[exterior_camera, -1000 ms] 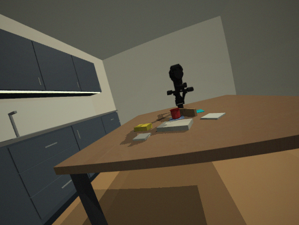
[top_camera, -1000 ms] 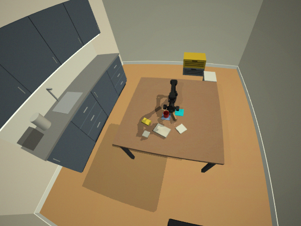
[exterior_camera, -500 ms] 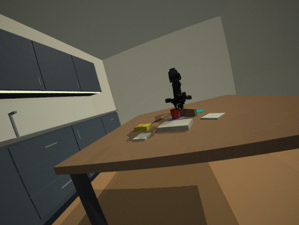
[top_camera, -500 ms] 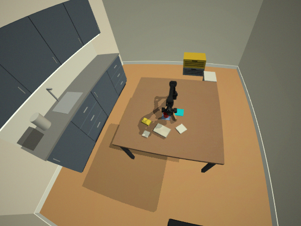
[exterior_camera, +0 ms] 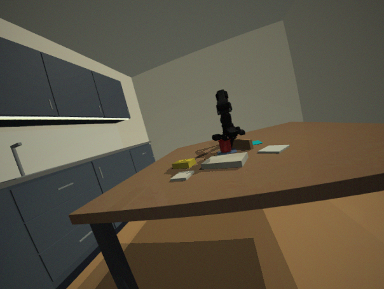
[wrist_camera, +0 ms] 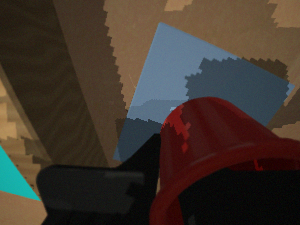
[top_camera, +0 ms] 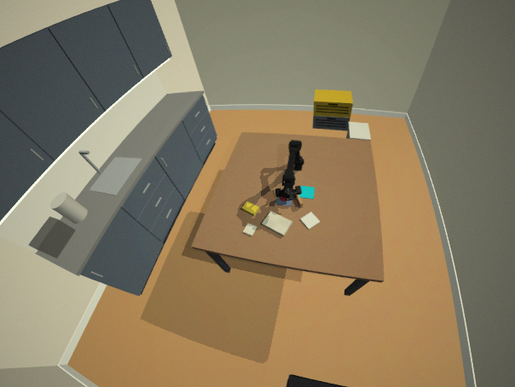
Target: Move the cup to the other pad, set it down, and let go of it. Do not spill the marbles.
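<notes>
My gripper is nearly closed, and it seems to pinch the wall of the red round cup, one finger outside and the other inside the mouth. The cup looks about upright, over the blue square pad. Seen from the top, the cyan square pad is near me at three o'clock, and I judge it is the goal. The brown wooden block stands just beside, at four o'clock.

To do this well, I should first make the grip firm, then raise the cup straight, high enough to pass the block, and carry it slowly and level. A grip on one side may let the cup swing and tip the marbles. I should open only after the base sits flat.

The marbles I cannot see; black gripper parts cover the mouth. The wrist view cuts off part of the cup's rim, and whether the base touches the blue pad I cannot tell.

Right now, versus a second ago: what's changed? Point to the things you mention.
The black gripper point(top_camera: 287, 196) point(exterior_camera: 231, 142) point(wrist_camera: 164, 139) moved down and forward to the red round cup point(top_camera: 283, 199) point(exterior_camera: 225, 146) point(wrist_camera: 215, 124), and now looks closed on its wall. Unchanged: cup on the blue square pad point(top_camera: 285, 204) point(exterior_camera: 233, 151) point(wrist_camera: 160, 69), cyan square pad point(top_camera: 307, 192) point(exterior_camera: 257, 142) point(wrist_camera: 12, 174).
</notes>
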Tool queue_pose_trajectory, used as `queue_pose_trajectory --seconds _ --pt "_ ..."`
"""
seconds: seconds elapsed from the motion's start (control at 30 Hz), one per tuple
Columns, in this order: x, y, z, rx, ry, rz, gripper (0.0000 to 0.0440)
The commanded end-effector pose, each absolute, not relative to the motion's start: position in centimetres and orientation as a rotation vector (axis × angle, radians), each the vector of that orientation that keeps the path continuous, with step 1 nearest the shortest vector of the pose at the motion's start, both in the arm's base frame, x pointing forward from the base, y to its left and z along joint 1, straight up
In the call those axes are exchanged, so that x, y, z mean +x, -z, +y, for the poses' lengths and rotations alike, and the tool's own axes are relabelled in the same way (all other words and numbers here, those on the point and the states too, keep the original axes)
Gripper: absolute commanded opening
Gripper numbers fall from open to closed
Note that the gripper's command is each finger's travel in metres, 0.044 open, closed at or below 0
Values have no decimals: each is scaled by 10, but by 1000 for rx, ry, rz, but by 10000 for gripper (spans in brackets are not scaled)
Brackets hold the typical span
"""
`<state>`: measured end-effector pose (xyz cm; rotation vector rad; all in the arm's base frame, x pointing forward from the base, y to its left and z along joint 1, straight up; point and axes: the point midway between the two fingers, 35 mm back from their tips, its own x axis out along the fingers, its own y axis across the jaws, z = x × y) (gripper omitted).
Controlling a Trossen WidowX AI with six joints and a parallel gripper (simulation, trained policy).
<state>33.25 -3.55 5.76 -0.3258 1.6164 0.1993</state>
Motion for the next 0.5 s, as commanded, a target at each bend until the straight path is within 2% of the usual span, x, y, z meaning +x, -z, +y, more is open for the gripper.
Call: queue_pose_trajectory --seconds 0.0,0.47 --pt "331 -60 -36 -348 -232 1618 0" --pt "330 -95 -21 -413 -322 1588 2"
